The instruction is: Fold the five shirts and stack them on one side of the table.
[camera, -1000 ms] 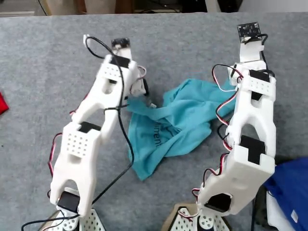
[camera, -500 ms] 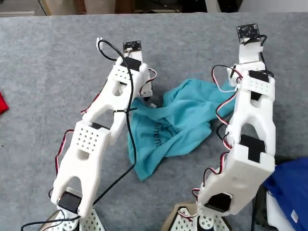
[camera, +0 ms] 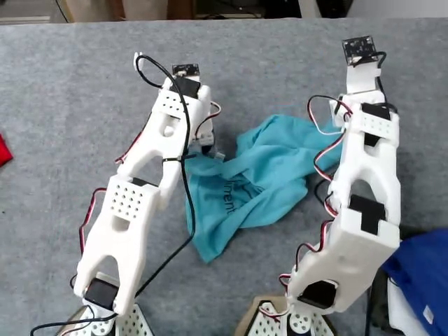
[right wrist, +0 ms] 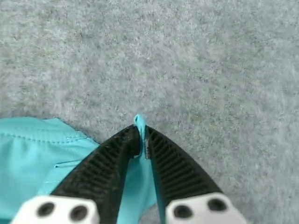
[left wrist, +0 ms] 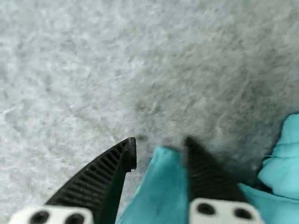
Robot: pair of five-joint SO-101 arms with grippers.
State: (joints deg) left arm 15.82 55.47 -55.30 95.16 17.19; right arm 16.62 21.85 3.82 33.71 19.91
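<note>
On the grey tabletop (camera: 63, 84), the left hand (left wrist: 160, 143) is held released, its jaws parted around an edge of the crumpled teal shirt (camera: 262, 175), which is spread between the two arms. Another edge of that shirt is pinched by the clenched right hand (right wrist: 142, 135). A blue garment (camera: 420, 269) is seen at the right edge.

teal shirt (camera: 269, 175), grey table (camera: 63, 91), blue cloth (camera: 423, 269)

Both arms stretched forward, side by side. Left gripper (left wrist: 159, 142) jaws apart; right gripper (right wrist: 141, 135) clamped on shirt (right wrist: 42, 149) edge.
</note>
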